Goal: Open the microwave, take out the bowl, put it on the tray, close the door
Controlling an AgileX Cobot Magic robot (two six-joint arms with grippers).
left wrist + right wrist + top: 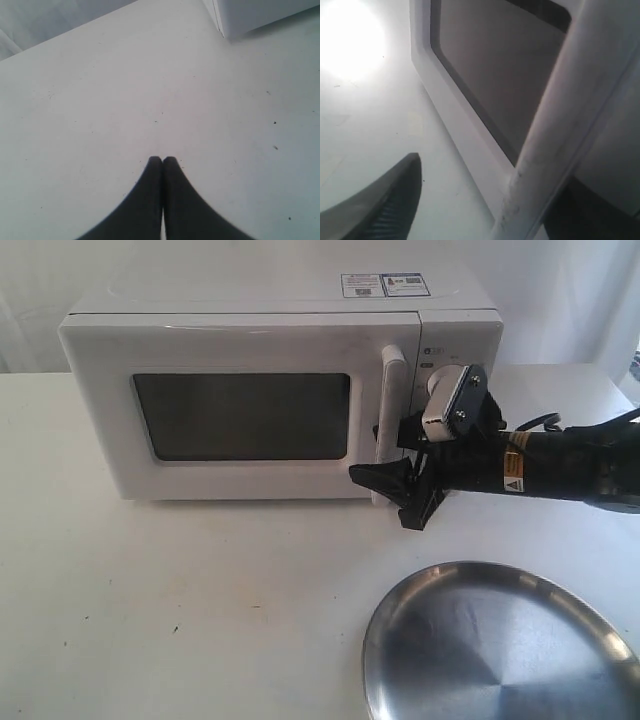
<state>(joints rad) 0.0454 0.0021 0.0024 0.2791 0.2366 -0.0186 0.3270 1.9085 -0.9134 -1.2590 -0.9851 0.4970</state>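
The white microwave [455, 335] stands at the back of the table with its door [100, 390] shut. Nothing shows through the dark window [243, 416], so the bowl is hidden. My right gripper [380, 454] is open and straddles the lower part of the vertical bar handle [392, 380]. In the right wrist view the handle [570, 100] runs between the two fingers [395, 200], with the gripper [490, 202] not closed on it. The steel tray [500, 650] lies bare at the front right. My left gripper [162, 161] is shut on nothing above the tabletop.
The white table [180, 600] stretches in front of the microwave. A corner of the microwave [260, 15] shows in the left wrist view, well away from the left gripper. The right arm [570, 465] reaches in from the right edge, above the tray.
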